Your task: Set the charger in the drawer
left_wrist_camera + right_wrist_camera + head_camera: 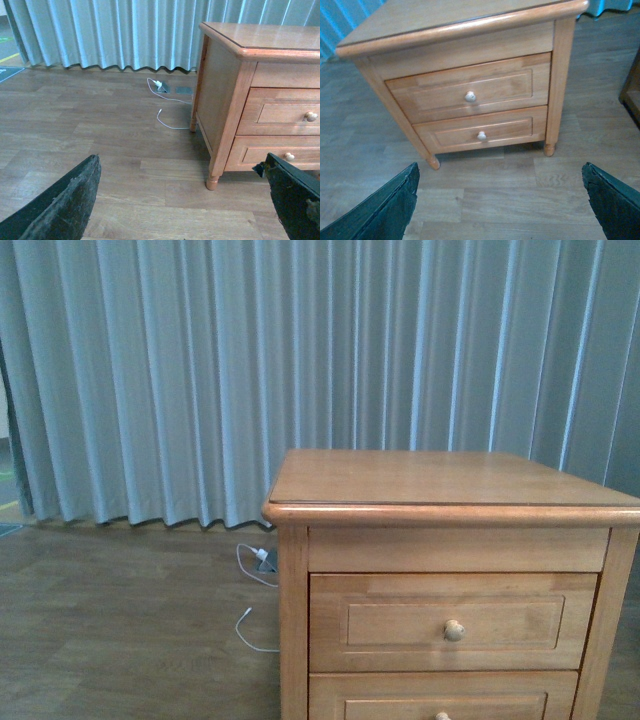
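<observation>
The drawer (pixel 400 623) is the upper, taller one of two in a honey-brown wooden nightstand, and it is shut. It has one round pale knob (pixel 454 630). It also shows in the left wrist view (pixel 280 112) and in the right wrist view (pixel 500 87). The charger is in view. My left gripper (pixel 181 167) is open and empty above the wood floor, off the nightstand's left corner. My right gripper (pixel 500 172) is open and empty above the floor in front of the drawers. Neither arm shows in the front view.
The shorter lower drawer (pixel 450 135) is shut too. The charger, a thin white cable with a small plug (pixel 167 107), lies on the floor by a floor socket (pixel 183 90), left of the nightstand. Grey curtains (pixel 300 360) hang behind. A dark furniture edge (pixel 631 90) stands to the right.
</observation>
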Available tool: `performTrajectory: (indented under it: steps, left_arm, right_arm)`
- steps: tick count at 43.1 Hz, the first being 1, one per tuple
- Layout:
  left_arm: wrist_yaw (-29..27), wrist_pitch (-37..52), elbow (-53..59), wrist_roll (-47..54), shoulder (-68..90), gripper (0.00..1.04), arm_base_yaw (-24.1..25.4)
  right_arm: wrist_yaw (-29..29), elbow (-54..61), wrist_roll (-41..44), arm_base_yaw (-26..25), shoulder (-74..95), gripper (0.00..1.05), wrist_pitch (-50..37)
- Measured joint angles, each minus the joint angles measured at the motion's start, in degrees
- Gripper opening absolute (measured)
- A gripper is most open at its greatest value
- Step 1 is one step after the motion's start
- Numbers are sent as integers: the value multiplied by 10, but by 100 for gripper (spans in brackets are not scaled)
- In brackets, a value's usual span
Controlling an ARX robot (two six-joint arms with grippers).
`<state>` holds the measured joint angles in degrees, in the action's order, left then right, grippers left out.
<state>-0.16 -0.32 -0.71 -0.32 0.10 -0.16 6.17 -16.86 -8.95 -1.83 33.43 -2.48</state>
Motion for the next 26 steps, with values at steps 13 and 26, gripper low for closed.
performTrajectory:
  steps: [13, 26]
  left_arm:
    - [0, 0, 0, 0, 0, 99, 0]
    - [0, 0, 0, 0, 0, 99, 0]
  right_arm:
    - [-61, 78, 64, 16, -40, 69, -173]
    - [-61, 127, 86, 16, -118, 1, -149]
